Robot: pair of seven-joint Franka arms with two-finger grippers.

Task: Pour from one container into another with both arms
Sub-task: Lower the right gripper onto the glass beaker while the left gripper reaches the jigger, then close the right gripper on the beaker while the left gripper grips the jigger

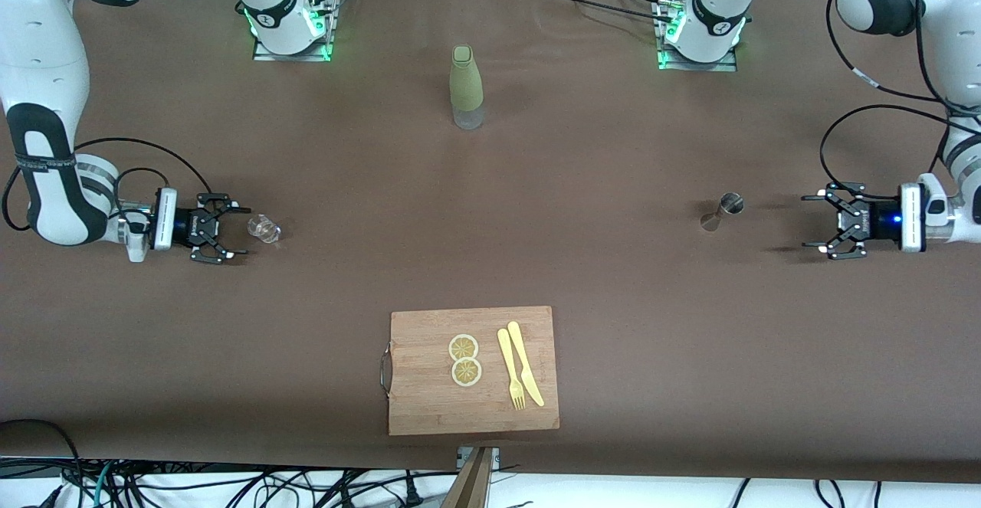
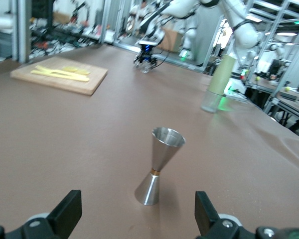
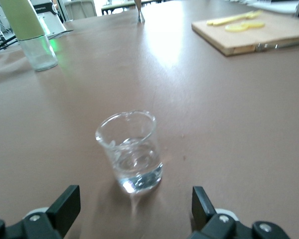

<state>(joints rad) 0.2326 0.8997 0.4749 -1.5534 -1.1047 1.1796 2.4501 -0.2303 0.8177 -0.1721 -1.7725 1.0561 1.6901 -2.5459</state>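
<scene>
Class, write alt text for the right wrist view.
A small clear glass beaker stands upright on the brown table, just ahead of the open right claw. Elsewhere on the table are a green bottle and a wooden cutting board.

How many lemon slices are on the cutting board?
2. Both lemon slices lie on the wooden cutting board, beside the yellow fork and knife: one slice farther from the front camera, the other touching it, nearer. None appears hidden.

Left claw (image 1: pixel 818 222), right claw (image 1: pixel 234 228) low, horizontal, fingers spread.
</scene>
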